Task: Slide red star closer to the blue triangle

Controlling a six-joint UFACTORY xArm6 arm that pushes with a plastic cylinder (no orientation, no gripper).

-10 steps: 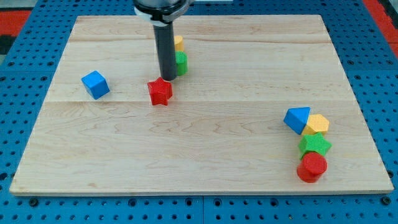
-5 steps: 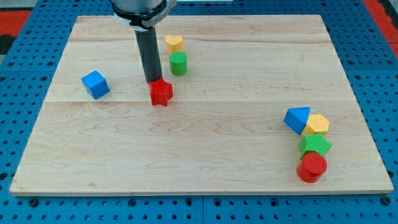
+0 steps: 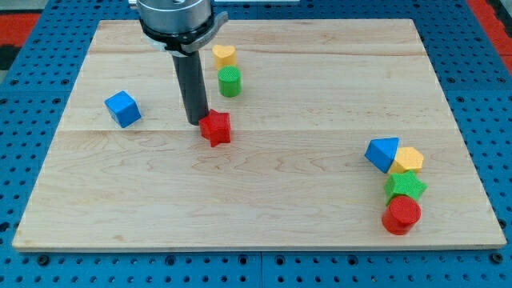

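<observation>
The red star (image 3: 216,128) lies left of the board's middle. My tip (image 3: 195,122) touches its upper left side. The blue triangle (image 3: 383,153) sits far off at the view's right, at the top of a cluster of blocks. A long stretch of bare board lies between the star and the triangle.
A yellow hexagon (image 3: 409,160), a green star (image 3: 405,186) and a red cylinder (image 3: 401,214) sit packed below and right of the blue triangle. A yellow heart (image 3: 224,55) and a green cylinder (image 3: 230,81) stand up and right of my tip. A blue cube (image 3: 122,108) lies at the left.
My tip moved left around the star, then down to its upper left side. The red star has slid a little to the right and down.
</observation>
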